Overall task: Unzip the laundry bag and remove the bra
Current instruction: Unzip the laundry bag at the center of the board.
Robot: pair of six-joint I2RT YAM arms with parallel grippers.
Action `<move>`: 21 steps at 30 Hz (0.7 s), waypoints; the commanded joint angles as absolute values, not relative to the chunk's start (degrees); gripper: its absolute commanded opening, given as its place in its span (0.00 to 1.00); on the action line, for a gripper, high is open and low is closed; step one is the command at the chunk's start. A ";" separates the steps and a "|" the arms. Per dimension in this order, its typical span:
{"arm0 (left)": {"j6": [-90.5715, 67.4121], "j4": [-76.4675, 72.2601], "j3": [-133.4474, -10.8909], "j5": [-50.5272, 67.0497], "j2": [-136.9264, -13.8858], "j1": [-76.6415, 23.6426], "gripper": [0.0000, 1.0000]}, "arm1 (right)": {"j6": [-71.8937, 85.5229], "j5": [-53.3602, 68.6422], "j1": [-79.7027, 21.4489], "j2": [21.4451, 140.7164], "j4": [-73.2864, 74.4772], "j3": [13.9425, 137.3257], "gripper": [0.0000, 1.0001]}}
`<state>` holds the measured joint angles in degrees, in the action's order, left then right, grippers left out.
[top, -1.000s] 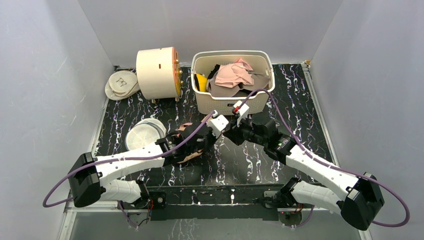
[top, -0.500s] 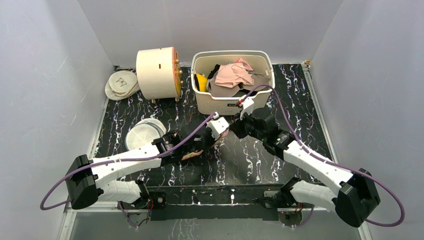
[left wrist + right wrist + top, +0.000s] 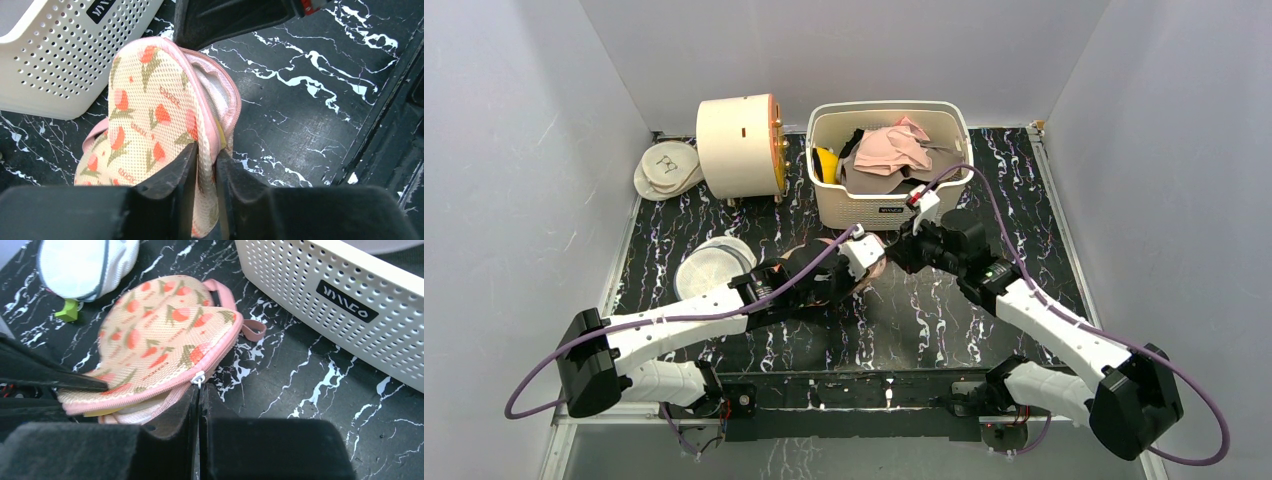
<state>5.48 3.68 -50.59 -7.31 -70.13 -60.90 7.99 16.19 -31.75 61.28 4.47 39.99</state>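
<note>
**Bag pinched from both sides**

The left gripper (image 3: 206, 156) is clamping the bag (image 3: 150, 115) by its pink-trimmed edge, jaws nearly closed on it. The right gripper (image 3: 199, 390), jaws fully together, is pinching the pull (image 3: 198, 379). The bag is tilting up off the table (image 3: 300, 115), its long axis running from the left jaws toward the basket (image 3: 350, 300).

the flat cream floral-print laundry bag (image 3: 150, 125) is coarse open-weave mesh cloth, matt, edged in smoother pink fabric trim (image 3: 220, 349); its small pale zipper pull (image 3: 198, 378) has a slight shine. the white rectangular basket (image 3: 350, 300) is perforated matt plastic. the black white-veined tabletop (image 3: 310, 115) looks smooth, faintly glossy.
</note>
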 commanded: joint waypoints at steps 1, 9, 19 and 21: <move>4.95 4.33 -52.73 -9.40 -70.23 -60.96 0.23 | 8.77 20.74 -32.23 57.90 0.19 41.14 0.00; 4.52 4.05 -52.62 -5.99 -68.84 -60.91 0.45 | 11.03 19.62 -38.14 58.56 -0.45 42.51 0.00; 4.80 2.65 -51.01 -6.41 -66.44 -60.91 0.56 | 11.86 17.94 -41.39 59.25 -1.71 42.25 0.00; 4.75 3.29 -51.62 -8.47 -67.54 -60.91 0.55 | 11.86 17.67 -41.61 58.96 -1.40 42.52 0.00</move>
